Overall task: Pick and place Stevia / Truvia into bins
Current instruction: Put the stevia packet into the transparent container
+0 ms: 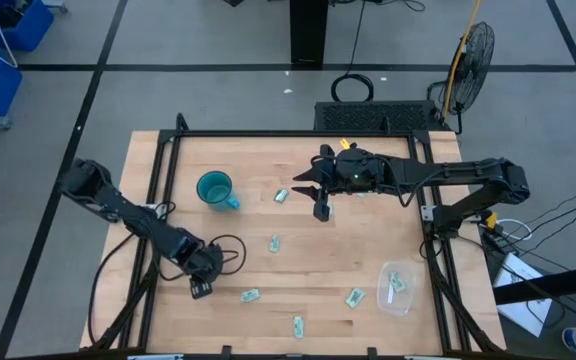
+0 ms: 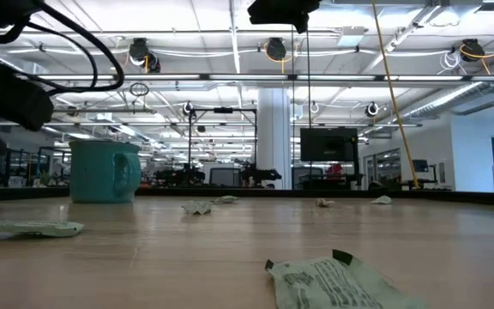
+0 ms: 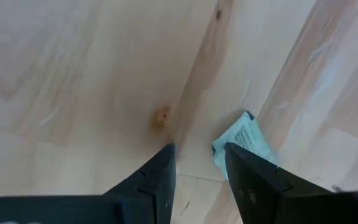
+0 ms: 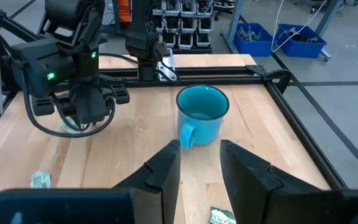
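Several pale green and white sachets lie flat on the wooden table: one (image 1: 281, 194) near the teal mug (image 1: 215, 189), others at mid-table (image 1: 274, 242) and along the near side (image 1: 250, 295), (image 1: 355, 297), (image 1: 298, 324). The clear bin (image 1: 398, 287) stands at the near right with a sachet (image 1: 398, 283) inside. My left gripper (image 1: 200, 289) is open, low over the near-left table; in its wrist view (image 3: 199, 155) a sachet (image 3: 244, 140) lies just beyond one finger. My right gripper (image 1: 311, 196) is open above mid-table, facing the mug (image 4: 201, 112).
A black frame (image 1: 268, 133) runs along the table's far, left and right sides. Cables (image 1: 230, 250) loop beside my left arm. In the low view, one sachet (image 2: 341, 279) lies close to the near edge and the mug (image 2: 103, 170) stands at the far left.
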